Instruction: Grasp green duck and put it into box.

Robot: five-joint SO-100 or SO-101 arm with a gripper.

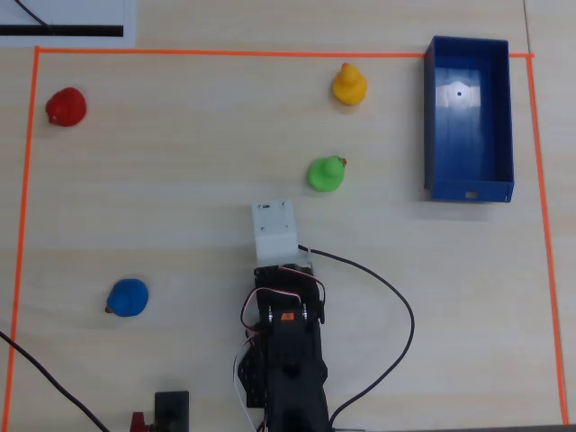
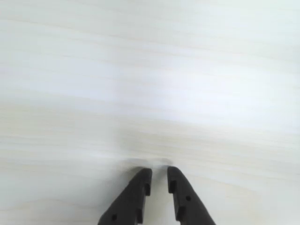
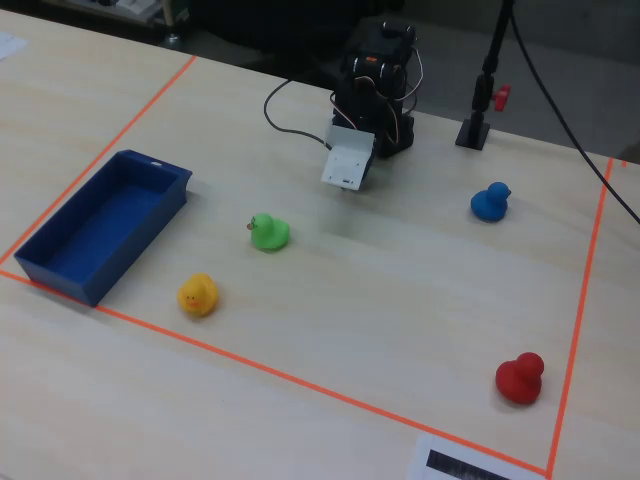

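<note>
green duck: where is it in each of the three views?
Overhead view: green duck sits right of centre, below the yellow duck and left of the blue box.
Wrist view: not in it; only bare table and the gripper tips.
Fixed view: green duck sits left of centre, between the box and the arm.
Shared landmark: the blue box.
</note>
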